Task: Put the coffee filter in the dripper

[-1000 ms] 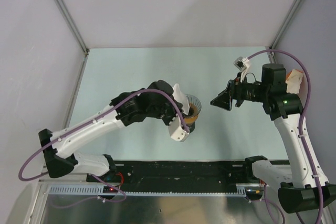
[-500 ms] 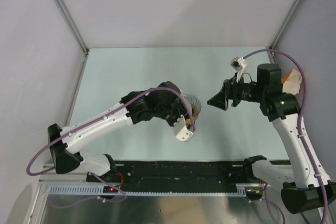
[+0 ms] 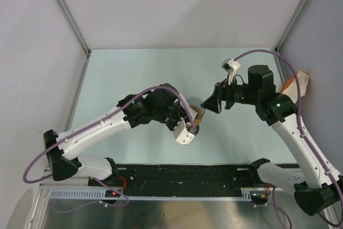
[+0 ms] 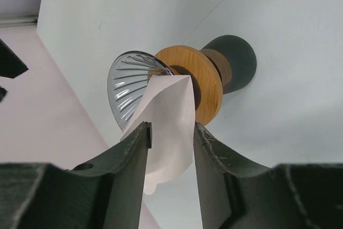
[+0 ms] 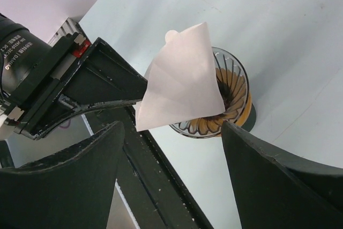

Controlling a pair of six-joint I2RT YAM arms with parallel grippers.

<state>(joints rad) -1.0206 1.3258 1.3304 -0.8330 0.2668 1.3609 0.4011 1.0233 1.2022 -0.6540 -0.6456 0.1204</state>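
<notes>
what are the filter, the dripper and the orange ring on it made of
Filter: thin matte white paper, creased and folded.
Dripper: clear grey-tinted glass or plastic, glossy and ribbed; the look leaves open which.
Ring: likely wood, orange-brown with faint grain and a satin finish.

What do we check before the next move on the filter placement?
1. Coffee filter tip inside the dripper: not ok.
2. Filter fully seated: not ok. Most of it stands above the rim, leaning toward the left hand.
3. Left hand let go: cannot tell. Its jaws are apart, but the paper lies between them.
4. Dripper upright in its wooden ring: ok.
5. Right hand open and apart from the filter: ok.
</notes>
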